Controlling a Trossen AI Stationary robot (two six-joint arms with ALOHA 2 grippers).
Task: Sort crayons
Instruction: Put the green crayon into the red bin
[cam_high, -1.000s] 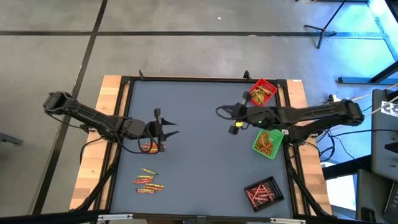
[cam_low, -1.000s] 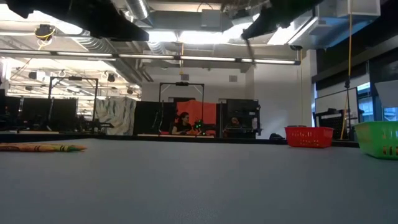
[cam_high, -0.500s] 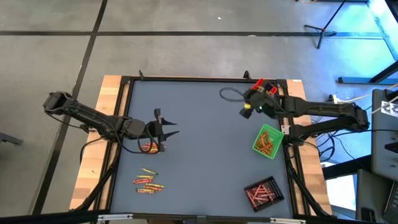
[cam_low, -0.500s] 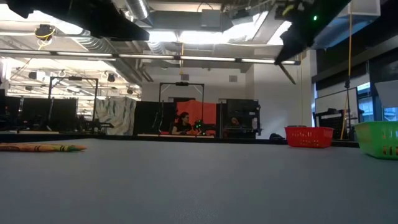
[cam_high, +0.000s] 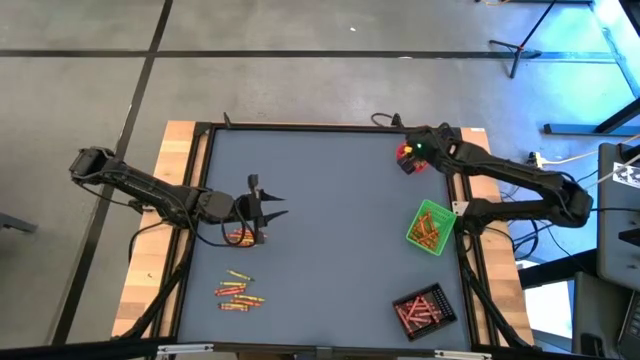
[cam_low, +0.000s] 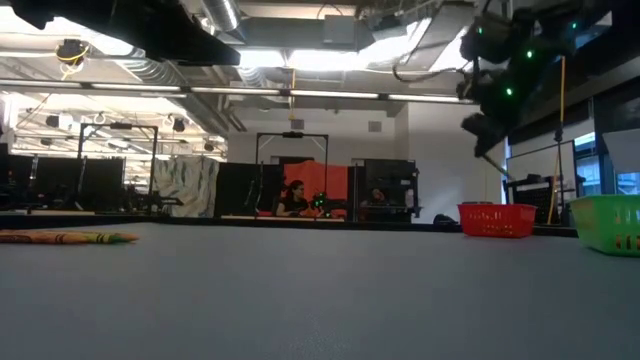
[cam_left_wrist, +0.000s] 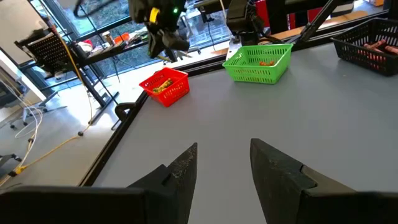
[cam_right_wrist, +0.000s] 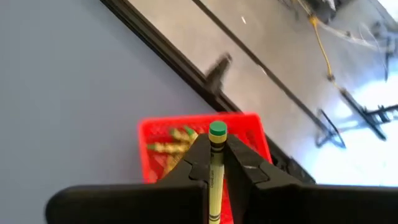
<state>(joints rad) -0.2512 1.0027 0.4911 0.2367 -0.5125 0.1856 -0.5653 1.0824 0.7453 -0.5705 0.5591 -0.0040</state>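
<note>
Clamped on one yellow-green crayon (cam_right_wrist: 216, 163), my right gripper (cam_right_wrist: 215, 155) hangs over the red tray (cam_right_wrist: 149, 144) at the far right corner; as I read it, the crayon stands lengthwise and nearer one wall, so letting go here could bounce it onto the table (cam_high: 330, 220). My left gripper (cam_high: 262, 208) waits with its jaws apart above a few crayons (cam_high: 238, 236). I count three trays, red, green (cam_high: 430, 226) and black (cam_high: 423, 308), and two loose clusters on the left, the nearer one (cam_high: 238, 291) of roughly eight sticks.
</note>
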